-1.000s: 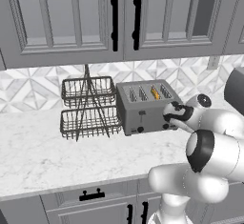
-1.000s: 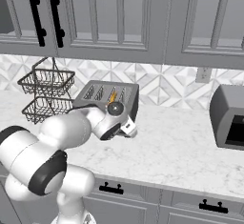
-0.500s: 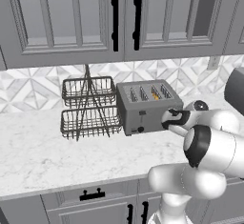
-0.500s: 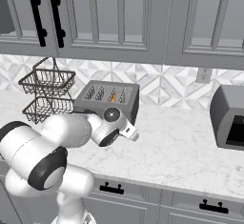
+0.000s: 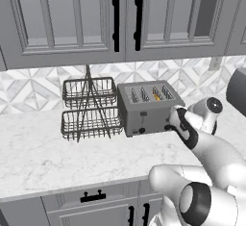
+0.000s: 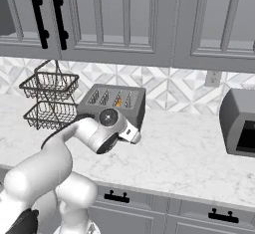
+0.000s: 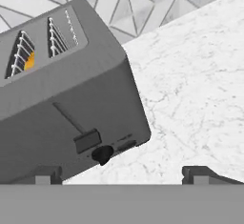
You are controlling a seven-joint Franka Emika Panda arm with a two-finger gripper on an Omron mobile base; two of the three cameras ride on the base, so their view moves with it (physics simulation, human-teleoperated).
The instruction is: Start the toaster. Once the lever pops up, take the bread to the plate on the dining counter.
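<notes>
The grey four-slot toaster (image 5: 146, 108) (image 6: 112, 101) stands on the marble worktop against the tiled wall. The golden bread (image 5: 156, 96) (image 6: 118, 101) (image 7: 29, 61) sits low in one slot. My gripper (image 5: 169, 126) (image 7: 124, 175) is open, level with the toaster's front face at its right end and close to it. In the hand view the right front lever (image 7: 88, 141) sits at the knob end of its track, just above a black knob (image 7: 102, 154), between and ahead of my fingertips (image 7: 47, 174). Nothing is held. The plate and the dining counter are out of view.
A two-tier wire basket rack (image 5: 89, 107) (image 6: 47, 101) stands left of the toaster. A dark grey boxy appliance (image 6: 239, 123) (image 5: 238, 90) is at the right. Wall cabinets hang above. Bare marble worktop (image 7: 190, 99) lies to the toaster's right.
The hand has pushed the lever down and drawn back from the toaster's front. The jaws stayed open. The toaster has not moved, but the bread has sunk lower into its slot.
</notes>
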